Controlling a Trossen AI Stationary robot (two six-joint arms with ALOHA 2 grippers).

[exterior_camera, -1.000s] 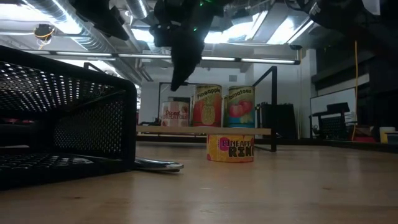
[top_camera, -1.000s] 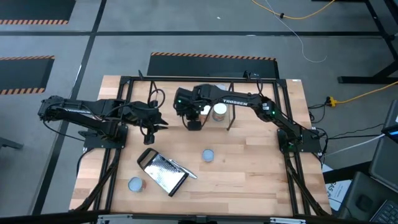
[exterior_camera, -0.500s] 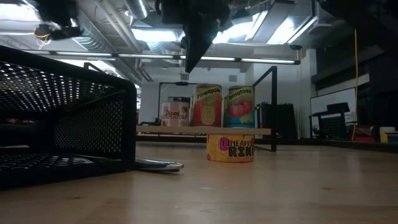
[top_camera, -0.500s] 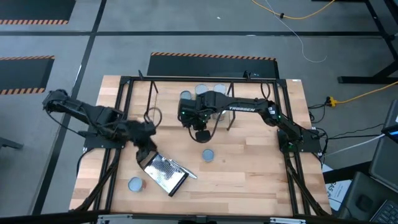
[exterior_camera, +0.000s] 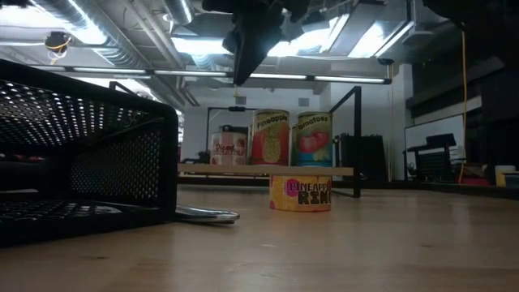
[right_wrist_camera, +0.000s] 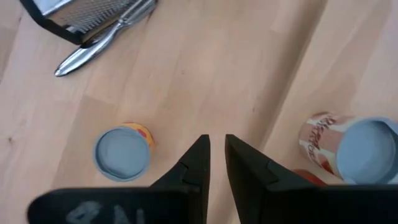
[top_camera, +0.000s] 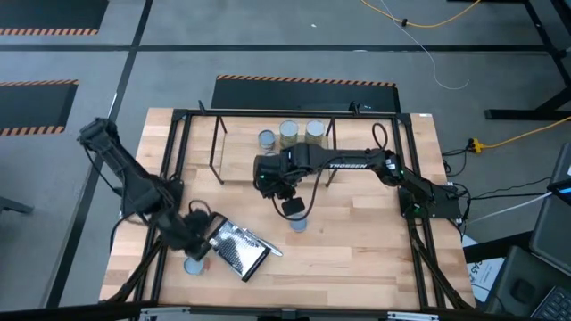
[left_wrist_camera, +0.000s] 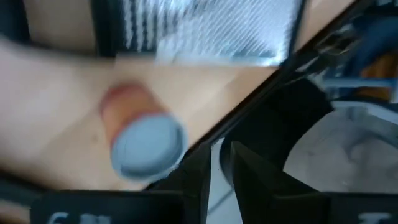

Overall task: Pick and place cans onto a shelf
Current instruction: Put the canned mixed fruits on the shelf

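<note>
Three cans (top_camera: 289, 134) stand in a row on the shelf (top_camera: 239, 153) at the table's far side; in the low view (exterior_camera: 272, 138) they stand on its wooden board (exterior_camera: 243, 170). A short can with a blue-grey top (top_camera: 297, 224) stands mid-table on its base, pink and yellow label in the low view (exterior_camera: 300, 193). My right gripper (top_camera: 293, 209) hangs above it, part open and empty, its fingers pointing down (right_wrist_camera: 216, 144). Another can with a blue-grey top (top_camera: 193, 265) stands near the front left. My left gripper (top_camera: 196, 248) is just above it, part open and empty; its wrist view shows the can (left_wrist_camera: 149, 146) beside the fingers.
A flat metal grater with a black rim (top_camera: 236, 250) lies right of the front-left can and fills the low view's left (exterior_camera: 81, 154). The black frame (top_camera: 178, 160) edges the table. In the right wrist view a white-and-red can (right_wrist_camera: 357, 152) stands off to one side.
My right gripper has left the shelf and gone toward the table's near edge, stopping over the mid-table can. My left gripper has swung from the table's left middle toward the near edge, down to the front-left can beside the grater. The three shelf cans now show uncovered.
</note>
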